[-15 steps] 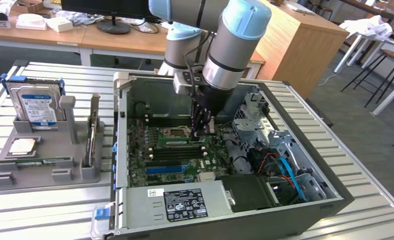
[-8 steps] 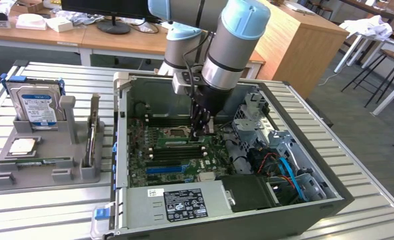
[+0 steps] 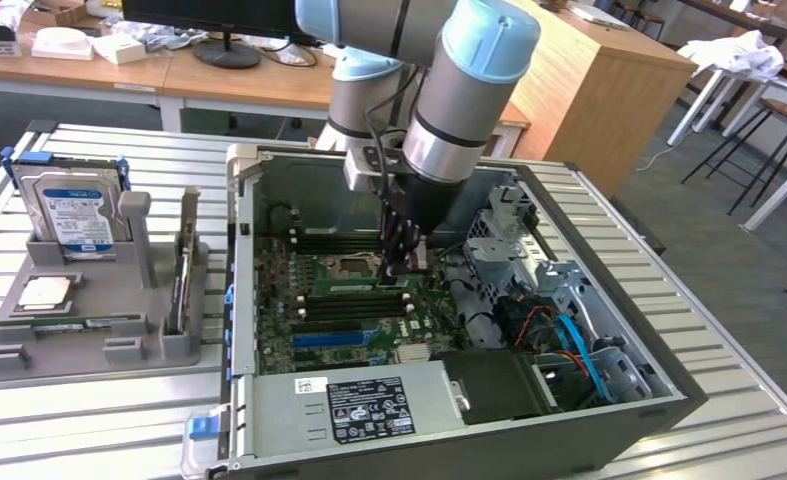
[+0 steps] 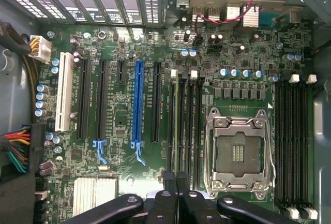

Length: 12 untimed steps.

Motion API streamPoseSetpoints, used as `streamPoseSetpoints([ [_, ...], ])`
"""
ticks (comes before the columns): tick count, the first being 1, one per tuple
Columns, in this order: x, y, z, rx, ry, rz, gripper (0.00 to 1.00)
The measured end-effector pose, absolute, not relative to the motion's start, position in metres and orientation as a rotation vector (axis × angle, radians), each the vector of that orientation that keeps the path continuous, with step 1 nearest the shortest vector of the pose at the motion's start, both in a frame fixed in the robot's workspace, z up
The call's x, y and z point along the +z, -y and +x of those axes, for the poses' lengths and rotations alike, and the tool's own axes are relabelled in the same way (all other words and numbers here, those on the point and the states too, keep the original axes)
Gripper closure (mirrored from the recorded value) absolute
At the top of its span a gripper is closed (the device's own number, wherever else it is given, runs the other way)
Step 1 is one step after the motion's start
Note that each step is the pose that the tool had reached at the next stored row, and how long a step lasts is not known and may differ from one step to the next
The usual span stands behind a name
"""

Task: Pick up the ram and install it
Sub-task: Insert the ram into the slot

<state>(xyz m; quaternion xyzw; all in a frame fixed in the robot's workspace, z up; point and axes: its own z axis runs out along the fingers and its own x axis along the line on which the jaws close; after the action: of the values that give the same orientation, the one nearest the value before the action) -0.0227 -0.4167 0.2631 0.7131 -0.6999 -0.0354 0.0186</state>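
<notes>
- Tool (image 3: 401,268) just beside the CPU socket (image 4: 238,151), fingers (image 4: 166,203) drawn close, pinching the ram (image 4: 176,125).
- Ram edge-on along a memory slot next to the CPU socket.
- Hard drive (image 3: 80,215) on tabletop (image 3: 100,420), well apart from the CPU socket.

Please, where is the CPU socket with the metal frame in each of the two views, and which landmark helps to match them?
Exterior view: the CPU socket sits mid-board, on the exterior view's left of the claw.
Wrist view: the CPU socket lies between two banks of black memory slots.
Shared landmark: the blue expansion slot, seen in both views.
</notes>
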Motion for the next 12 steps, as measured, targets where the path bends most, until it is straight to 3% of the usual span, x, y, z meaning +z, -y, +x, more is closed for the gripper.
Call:
streamPoseSetpoints([
  [12,0.2558,0.4172,-0.0227,-0.11,2.173,2.214,0.89],
])
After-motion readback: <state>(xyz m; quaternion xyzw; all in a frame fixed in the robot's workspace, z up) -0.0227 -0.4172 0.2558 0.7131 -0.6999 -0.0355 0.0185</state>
